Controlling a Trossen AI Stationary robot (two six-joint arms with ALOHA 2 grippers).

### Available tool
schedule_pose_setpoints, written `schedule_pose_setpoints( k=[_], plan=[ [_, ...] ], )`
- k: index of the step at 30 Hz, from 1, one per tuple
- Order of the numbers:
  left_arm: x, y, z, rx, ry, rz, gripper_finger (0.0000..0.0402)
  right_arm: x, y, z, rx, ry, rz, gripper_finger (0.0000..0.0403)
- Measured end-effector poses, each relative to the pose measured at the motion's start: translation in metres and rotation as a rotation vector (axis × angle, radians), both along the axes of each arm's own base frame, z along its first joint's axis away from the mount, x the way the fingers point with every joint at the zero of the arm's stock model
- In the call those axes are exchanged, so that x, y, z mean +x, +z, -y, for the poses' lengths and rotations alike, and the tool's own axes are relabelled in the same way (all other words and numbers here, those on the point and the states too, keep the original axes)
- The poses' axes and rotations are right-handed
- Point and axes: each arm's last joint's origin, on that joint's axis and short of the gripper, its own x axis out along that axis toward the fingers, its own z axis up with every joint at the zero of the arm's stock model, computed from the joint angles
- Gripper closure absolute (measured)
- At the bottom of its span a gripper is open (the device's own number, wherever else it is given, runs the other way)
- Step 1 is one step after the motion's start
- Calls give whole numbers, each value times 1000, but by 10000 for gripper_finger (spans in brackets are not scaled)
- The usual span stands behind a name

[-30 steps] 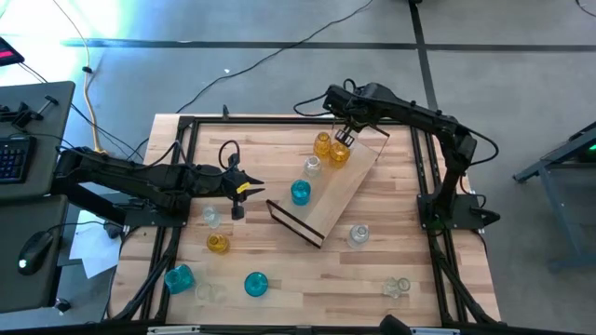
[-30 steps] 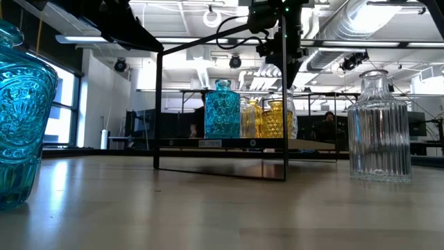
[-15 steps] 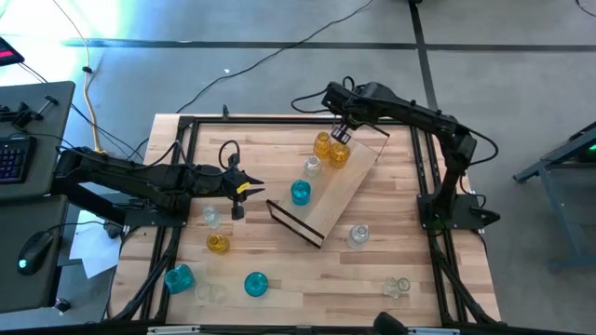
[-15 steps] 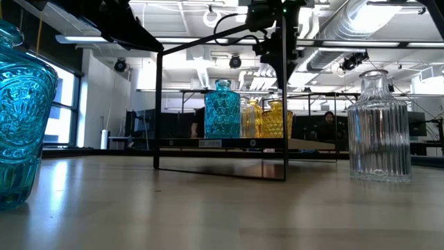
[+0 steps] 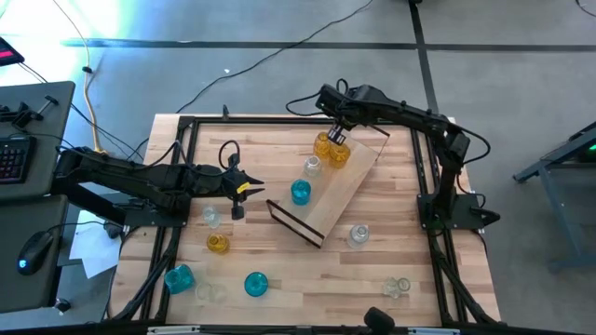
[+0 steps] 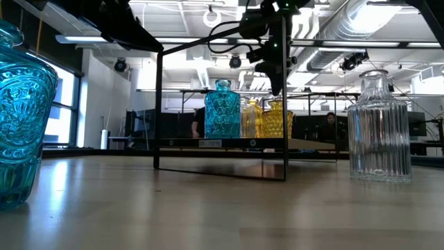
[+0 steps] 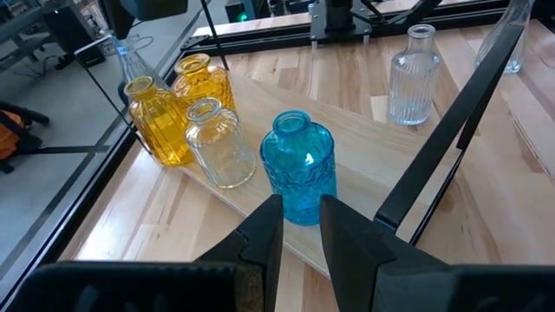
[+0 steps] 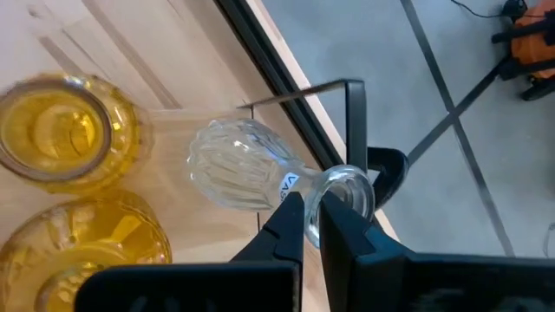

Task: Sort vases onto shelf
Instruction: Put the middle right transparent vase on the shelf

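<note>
Slatted wood surface (image 5: 279, 270), grey floor around.
Right tool (image 8: 310, 227) pinching a clear vase (image 8: 247, 169) over the shelf (image 5: 340, 191) at 12 o'clock; left tool (image 7: 301, 227) slightly spread, empty, at 9 o'clock.

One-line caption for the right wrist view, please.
Right tool shut on a clear vase's neck, holding it above the shelf beside two amber vases.

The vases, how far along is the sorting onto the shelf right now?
Four vases stand on the shelf: two yellow vases, a clear one and a blue one. In hand: the right gripper is shut on a clear vase by its neck, over the shelf's far end. Left: about seven vases on the table, yellow, blue and clear. The left gripper hovers empty near the shelf.
</note>
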Motion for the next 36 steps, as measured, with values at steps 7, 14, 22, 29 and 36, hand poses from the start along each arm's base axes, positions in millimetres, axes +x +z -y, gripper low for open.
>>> schedule_pose_setpoints(
  k=[7, 14, 22, 29, 36],
  plan=[
    [0, 0, 0, 6, -2, -3, 330, 1, 0, -1, 3, 4, 14, 403],
    [0, 0, 0, 7, -2, -5, 330, 2, 0, -2, 20, 9, 25, 403],
    [0, -1, 0, 8, -2, -8, 330, 7, 0, -11, 29, 35, 26, 396],
    [0, -1, 0, 8, -3, -7, 330, 9, 0, -14, 49, 50, 35, 380],
    [0, -1, 0, 7, -2, -7, 330, 9, -1, -14, 53, 49, 38, 365]
  ],
)
